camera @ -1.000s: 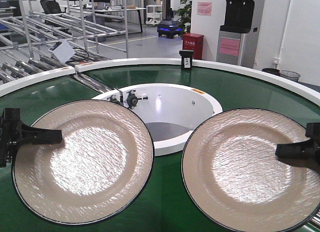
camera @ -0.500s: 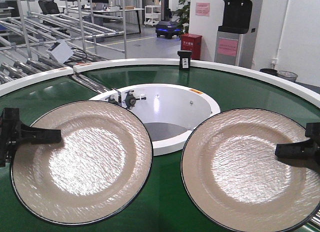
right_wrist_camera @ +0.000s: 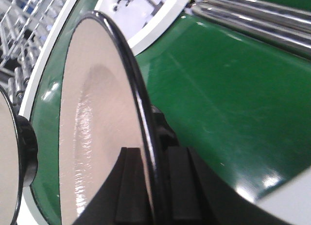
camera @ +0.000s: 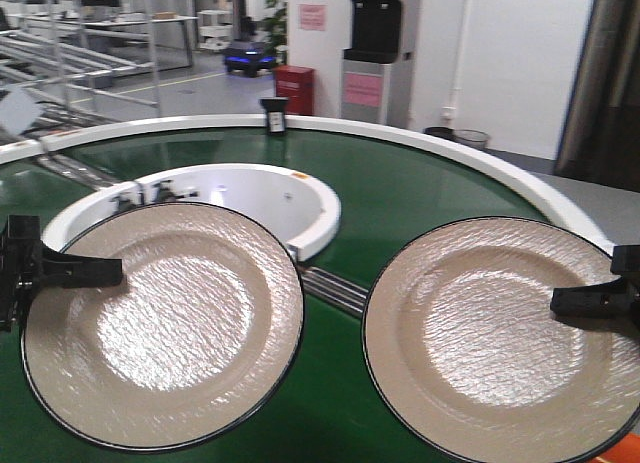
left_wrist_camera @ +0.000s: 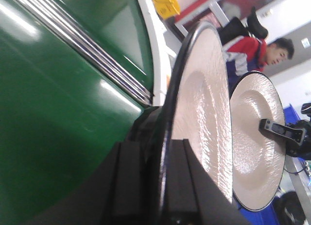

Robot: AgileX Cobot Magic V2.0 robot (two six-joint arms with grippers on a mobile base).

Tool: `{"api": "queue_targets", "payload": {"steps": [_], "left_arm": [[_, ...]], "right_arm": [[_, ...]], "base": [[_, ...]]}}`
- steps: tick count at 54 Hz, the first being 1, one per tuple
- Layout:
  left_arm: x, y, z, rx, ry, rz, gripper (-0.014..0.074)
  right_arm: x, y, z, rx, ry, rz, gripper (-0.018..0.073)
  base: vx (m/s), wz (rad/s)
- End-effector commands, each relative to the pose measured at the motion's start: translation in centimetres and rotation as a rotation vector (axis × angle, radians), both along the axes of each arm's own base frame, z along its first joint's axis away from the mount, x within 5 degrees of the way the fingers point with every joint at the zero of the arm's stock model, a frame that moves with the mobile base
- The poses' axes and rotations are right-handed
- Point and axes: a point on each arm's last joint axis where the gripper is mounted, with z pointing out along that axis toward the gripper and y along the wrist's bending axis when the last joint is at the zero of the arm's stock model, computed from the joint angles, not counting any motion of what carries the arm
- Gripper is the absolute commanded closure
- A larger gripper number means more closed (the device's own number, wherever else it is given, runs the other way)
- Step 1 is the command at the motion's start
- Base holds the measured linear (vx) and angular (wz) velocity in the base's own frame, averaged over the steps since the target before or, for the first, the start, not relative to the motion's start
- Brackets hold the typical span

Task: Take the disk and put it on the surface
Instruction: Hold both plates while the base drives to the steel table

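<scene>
I hold two disks, both beige plates with thin black rims, tilted up steeply above the green conveyor belt. My left gripper is shut on the left edge of the left disk. In the left wrist view this disk stands edge-on between the fingers of the left gripper. My right gripper is shut on the right edge of the right disk. The right wrist view shows that disk's rim pinched in the right gripper. The surface is in view.
Below the disks, the belt curves around a white inner ring, with metal rails crossing it. A white outer rim bounds the belt, with a small black device on it. A person is beyond the disks.
The whole scene behind has slid left in the front view: the white inner ring moved from centre to the left. Both disks and grippers keep the same places in the frame.
</scene>
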Motion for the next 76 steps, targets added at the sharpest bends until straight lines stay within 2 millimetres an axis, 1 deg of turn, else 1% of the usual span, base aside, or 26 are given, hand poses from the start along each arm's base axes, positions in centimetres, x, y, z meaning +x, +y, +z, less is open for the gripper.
{"api": "queue_targets", "payload": {"steps": [1, 48, 76], "left_arm": [[-1.24, -0.79, 3.76, -0.141, -0.099, -0.033, 0.0598], [-1.24, -0.79, 3.76, -0.141, -0.099, -0.033, 0.0598], [-1.26, -0.80, 3.76, -0.142, -0.099, -0.035, 0.0598]], "right_arm": [[-0.51, 0.40, 2.83, 0.097, -0.102, -0.021, 0.0568], [-0.51, 0.40, 2.82, 0.096, -0.102, -0.021, 0.0568], [-0.51, 0.40, 2.82, 0.096, -0.102, -0.021, 0.0568]], "base": [[-0.12, -0.48], [-0.09, -0.51], [0.06, -0.49]]}}
